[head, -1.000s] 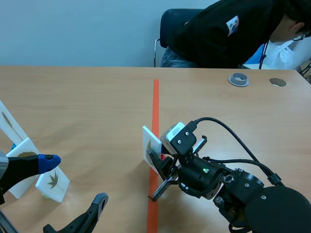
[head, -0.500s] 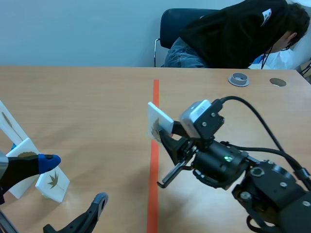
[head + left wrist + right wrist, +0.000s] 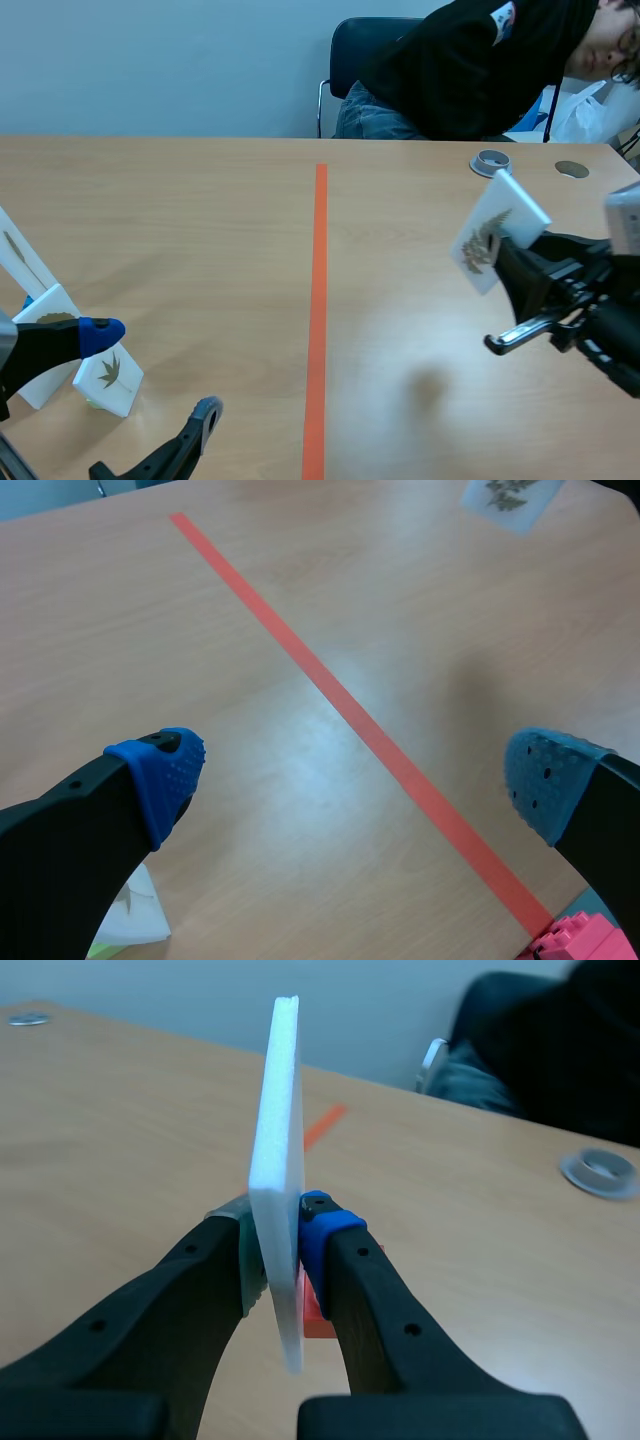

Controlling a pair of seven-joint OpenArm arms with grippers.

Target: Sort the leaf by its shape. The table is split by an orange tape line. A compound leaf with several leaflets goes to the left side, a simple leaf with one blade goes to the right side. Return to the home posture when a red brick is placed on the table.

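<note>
Scene view: at the far left of the frame stand three white cards, a tall one point(image 3: 20, 256) leaning at the edge, a second point(image 3: 46, 305) below it and a third point(image 3: 109, 377) at lower left bearing a small brown leaf. The left gripper point(image 3: 150, 375) sits low at lower left, just beside these cards, its fingers spread wide with nothing between them. An orange tape line point(image 3: 320, 300) runs down the centre of the table point(image 3: 200, 220). At right of centre, over the right side of the table, a white leaf card point(image 3: 495, 230) with a brown leaf is held tilted and clear of the surface by the right gripper point(image 3: 515, 265), which enters from the right edge. A grey ring point(image 3: 491, 163) lies at upper right, and a person point(image 3: 470, 70) in dark clothing sits on a chair point(image 3: 350, 50) at the top.

Left wrist view: blue-padded fingers point(image 3: 160, 775) stand far apart over the tape line; a pink studded block point(image 3: 580, 940) lies beside the right-hand finger, and the leaf card appears well ahead.

Right wrist view: the fingers are clamped on the leaf card, seen edge-on and upright between them
</note>
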